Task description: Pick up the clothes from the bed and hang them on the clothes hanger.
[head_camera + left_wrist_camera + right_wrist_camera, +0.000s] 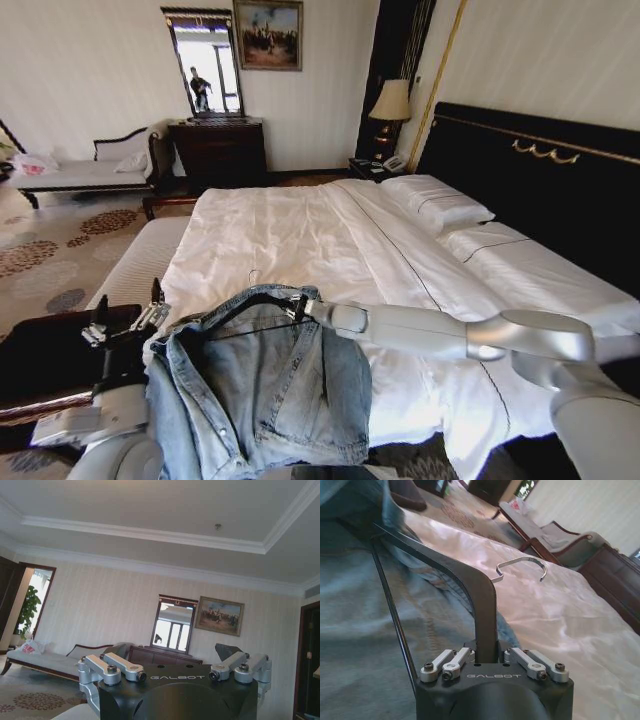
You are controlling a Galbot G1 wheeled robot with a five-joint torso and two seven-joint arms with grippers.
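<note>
The light blue denim clothes [262,395] lie open-fronted on the near edge of the bed [300,230], with the black clothes hanger partly inside them. My right gripper [301,307] reaches across from the right and is shut on one sloping arm of the clothes hanger [482,605]. The wire hook [522,565] points out over the white sheet, and denim [360,630] lies along the other side. My left gripper [128,312] points upward beside the jacket's left shoulder, open and holding nothing. In the left wrist view its fingers [107,669] are spread wide toward the room.
The black headboard [540,170] and white pillows [440,205] line the right side. A dark low table [45,355] sits under my left arm, with a white bench [135,265] beyond it. A daybed [90,172], a dresser with mirror [220,150] and a lamp [390,105] stand along the far wall.
</note>
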